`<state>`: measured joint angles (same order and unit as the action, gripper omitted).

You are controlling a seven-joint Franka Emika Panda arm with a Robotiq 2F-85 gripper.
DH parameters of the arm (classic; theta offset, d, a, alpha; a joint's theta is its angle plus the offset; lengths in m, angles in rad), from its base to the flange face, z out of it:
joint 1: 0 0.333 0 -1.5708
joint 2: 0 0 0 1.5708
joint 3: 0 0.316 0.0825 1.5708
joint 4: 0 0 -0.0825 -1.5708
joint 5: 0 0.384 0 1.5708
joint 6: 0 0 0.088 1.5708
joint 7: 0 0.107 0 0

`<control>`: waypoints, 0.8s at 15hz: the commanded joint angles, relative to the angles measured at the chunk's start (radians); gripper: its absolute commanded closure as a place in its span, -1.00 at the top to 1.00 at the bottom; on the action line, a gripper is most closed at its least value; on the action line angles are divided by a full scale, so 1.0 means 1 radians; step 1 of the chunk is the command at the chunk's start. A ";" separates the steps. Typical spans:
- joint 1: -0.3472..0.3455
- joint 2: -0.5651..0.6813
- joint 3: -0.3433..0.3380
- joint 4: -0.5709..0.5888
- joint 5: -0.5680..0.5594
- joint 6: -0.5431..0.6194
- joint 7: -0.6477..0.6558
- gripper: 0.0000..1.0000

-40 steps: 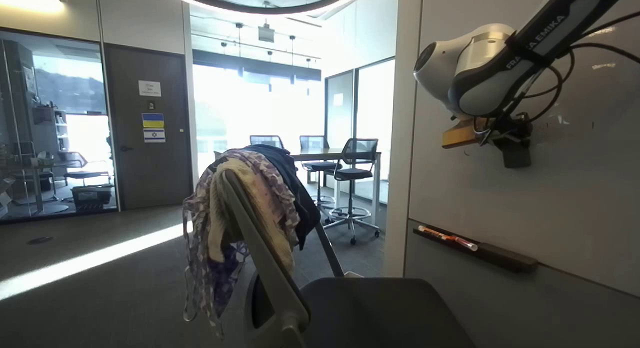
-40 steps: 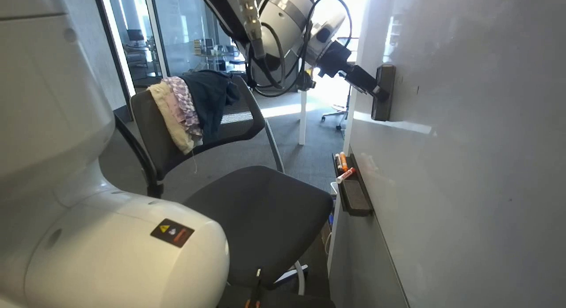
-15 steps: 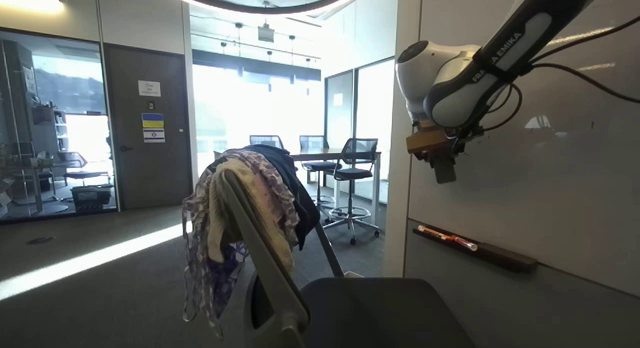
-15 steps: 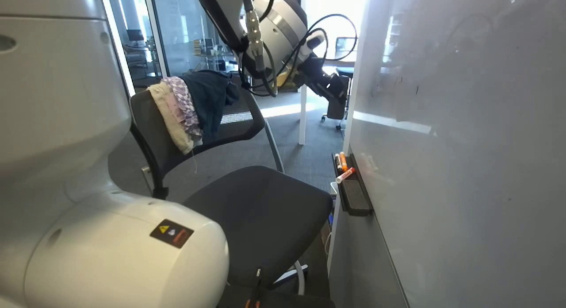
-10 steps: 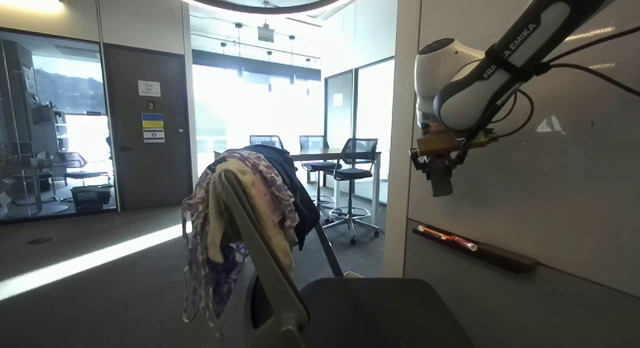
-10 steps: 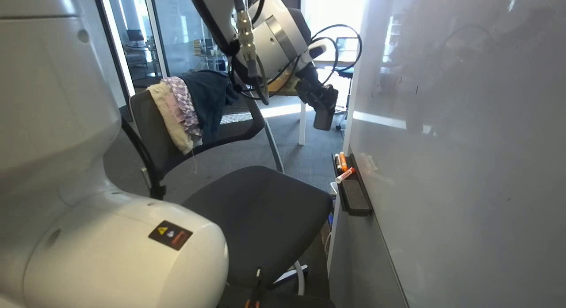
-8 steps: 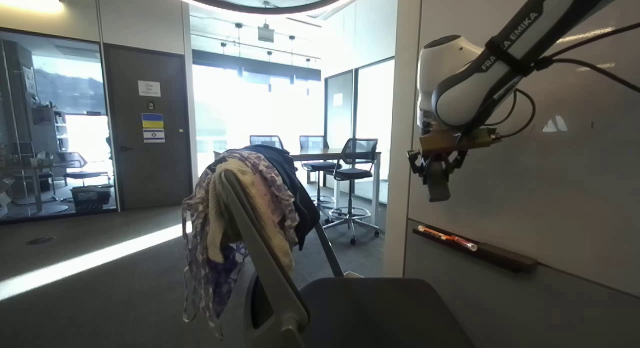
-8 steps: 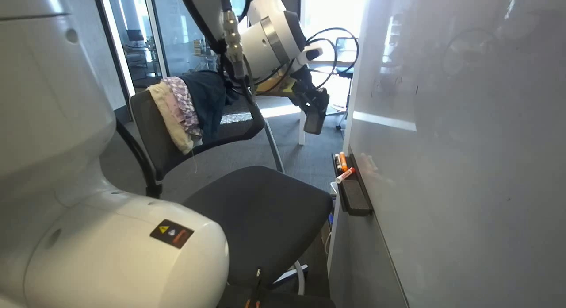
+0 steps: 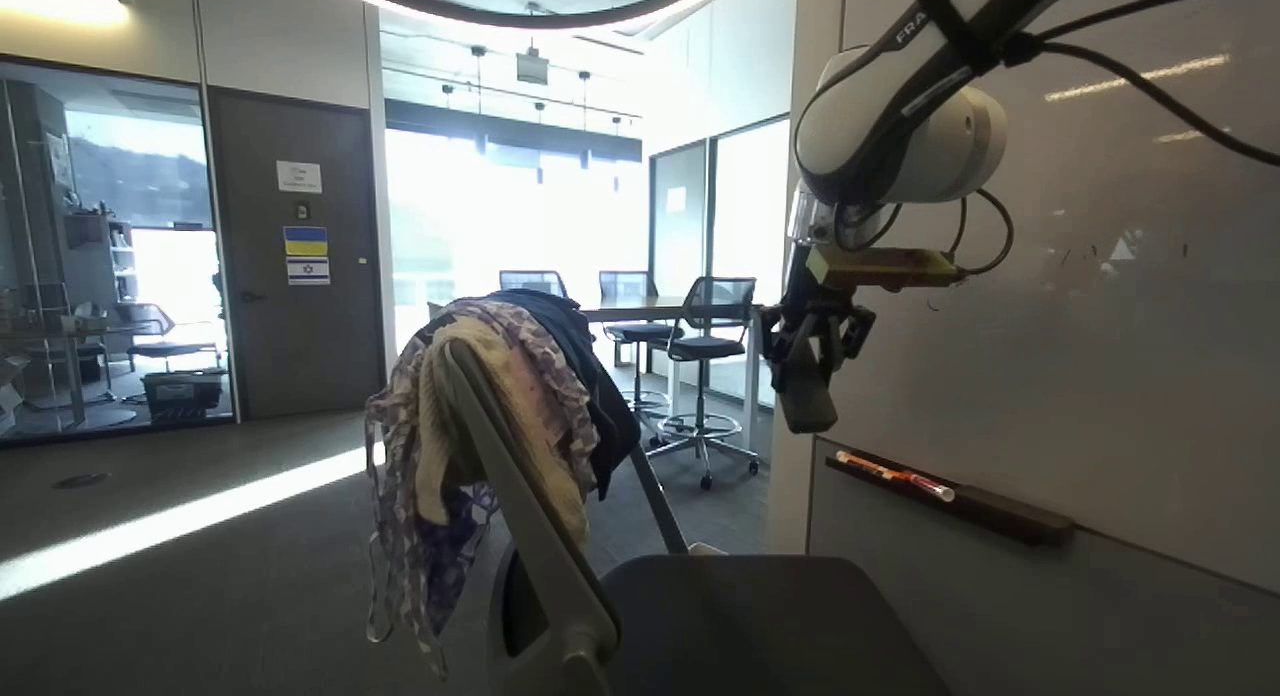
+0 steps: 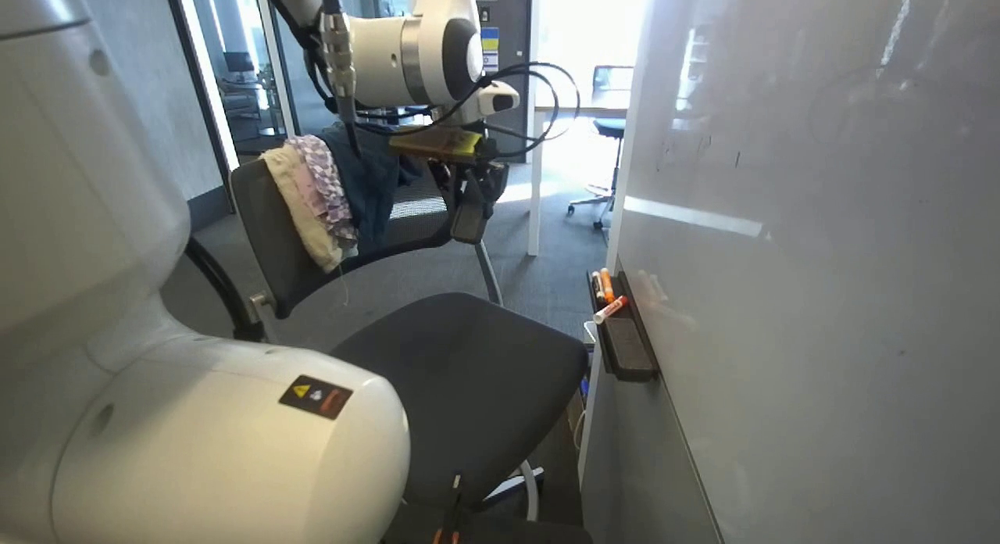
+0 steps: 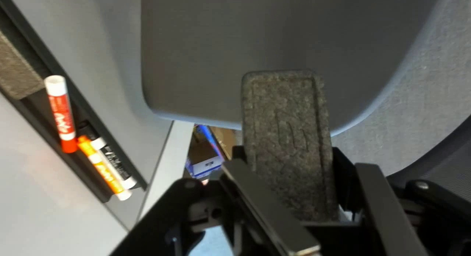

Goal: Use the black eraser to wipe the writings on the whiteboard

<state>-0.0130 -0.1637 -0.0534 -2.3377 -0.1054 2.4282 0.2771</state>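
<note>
My gripper [image 11: 289, 158] is shut on the black eraser [image 11: 283, 112], whose grey felt face shows between the fingers in the wrist view. In both exterior views the gripper [image 9: 815, 346] [image 10: 473, 184] points down and holds the eraser [image 9: 808, 408] [image 10: 469, 220] in the air, apart from the whiteboard [image 9: 1060, 396] [image 10: 820, 294] and above the chair area. The writings [image 10: 737, 159] are several thin dark marks on the board. They also show as faint strokes [image 9: 1095, 249]. In the wrist view a bit of the whiteboard [image 11: 40, 215] shows at lower left.
A black tray [image 10: 642, 325] on the board's lower edge holds a second eraser [image 10: 627, 342], a red marker [image 11: 62, 114], an orange marker [image 11: 105, 171] and a black marker [image 11: 114, 162]. A dark chair [image 10: 469, 388] with clothes [image 10: 367, 184] on its back stands below the arm.
The gripper with the eraser was up at the whiteboard over the marks. It has come away from the board and lower, turning to point down. The eraser stays held; marks now show.
</note>
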 commanded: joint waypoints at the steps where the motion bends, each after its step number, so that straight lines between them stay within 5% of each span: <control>1: 0.039 0.139 0.011 0.084 0.186 -0.035 -0.215 -0.38; 6: 0.022 0.316 0.038 0.166 0.347 -0.151 -0.486 -0.38; 12: -0.009 0.524 0.050 0.317 0.262 -0.434 -0.579 -0.38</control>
<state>0.0026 0.2513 -0.0221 -2.1361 0.2008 2.1314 -0.2671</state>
